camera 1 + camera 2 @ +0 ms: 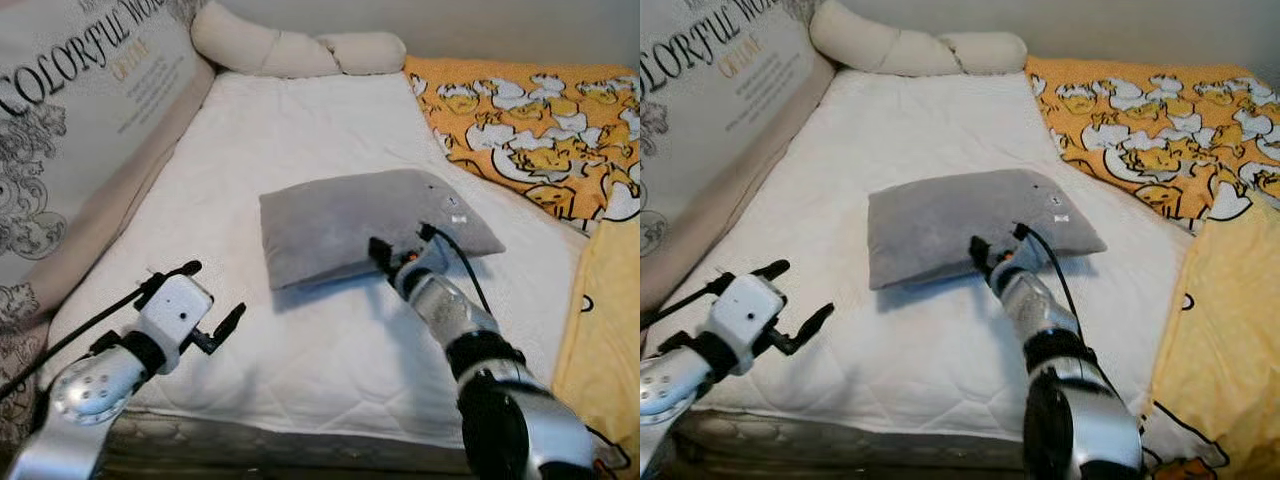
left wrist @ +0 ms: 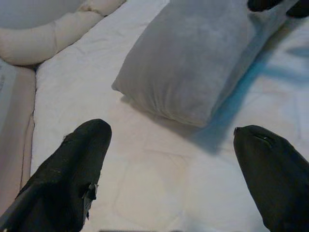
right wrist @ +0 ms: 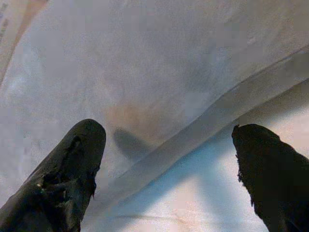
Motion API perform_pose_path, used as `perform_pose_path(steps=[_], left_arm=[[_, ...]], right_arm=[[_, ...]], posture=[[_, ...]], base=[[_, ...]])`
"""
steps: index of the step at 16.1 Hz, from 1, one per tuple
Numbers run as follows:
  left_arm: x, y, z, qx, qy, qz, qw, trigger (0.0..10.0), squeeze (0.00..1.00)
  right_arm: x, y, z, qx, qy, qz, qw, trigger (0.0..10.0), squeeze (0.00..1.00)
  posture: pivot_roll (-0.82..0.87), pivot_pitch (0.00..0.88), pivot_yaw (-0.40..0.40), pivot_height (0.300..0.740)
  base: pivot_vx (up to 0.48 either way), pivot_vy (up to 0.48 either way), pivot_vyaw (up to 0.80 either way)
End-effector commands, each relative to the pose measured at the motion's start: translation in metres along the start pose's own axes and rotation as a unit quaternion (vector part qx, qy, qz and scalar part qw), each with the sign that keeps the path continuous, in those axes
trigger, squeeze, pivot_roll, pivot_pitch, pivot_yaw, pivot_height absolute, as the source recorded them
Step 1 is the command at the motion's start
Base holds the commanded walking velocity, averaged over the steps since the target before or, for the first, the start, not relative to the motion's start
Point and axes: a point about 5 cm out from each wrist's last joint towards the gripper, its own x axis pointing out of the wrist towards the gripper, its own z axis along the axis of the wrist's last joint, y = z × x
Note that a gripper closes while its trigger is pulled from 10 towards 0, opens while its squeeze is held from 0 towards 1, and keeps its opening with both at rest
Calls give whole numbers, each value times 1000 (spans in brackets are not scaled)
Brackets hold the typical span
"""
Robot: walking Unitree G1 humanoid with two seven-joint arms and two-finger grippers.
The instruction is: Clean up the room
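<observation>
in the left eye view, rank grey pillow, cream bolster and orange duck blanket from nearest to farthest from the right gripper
1. Grey pillow: mid-bed, with the open right gripper at its near edge.
2. Orange duck blanket: on the robot's right, farther back.
3. Cream bolster: along the head of the bed, farthest.

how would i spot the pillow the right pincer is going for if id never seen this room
Start at the white mattress running from the printed headboard to the orange duck-print blanket. In its middle lies a plain grey pillow, with the open right pincer at its near edge. Unlike the cream bolster at the far end, it is grey, rectangular and flat.
</observation>
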Motion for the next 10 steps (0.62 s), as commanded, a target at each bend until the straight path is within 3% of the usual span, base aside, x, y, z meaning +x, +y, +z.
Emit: perform_pose_path(steps=[1,5,6,10], left_arm=[[-5,3,4,5,1,0,1000,10000,0],[-20,0,10,5,7,-8,1000,10000,0],[-25,-2,11,5,12,-13,1000,10000,0],[-51,-6,19,9,32,-21,999,10000,0]], right_arm=[[1,0,3,31,-10,-10,999,10000,1000],[3,7,13,135,-46,7,990,10000,1000],[4,5,13,152,-48,1,987,10000,0],[5,13,18,178,-56,31,982,10000,0]], posture=[[104,99,-2,740],[135,154,-9,740],[148,173,-13,740],[200,241,-20,740]], base=[[0,0,0],[0,0,0],[0,0,0],[0,0,0]])
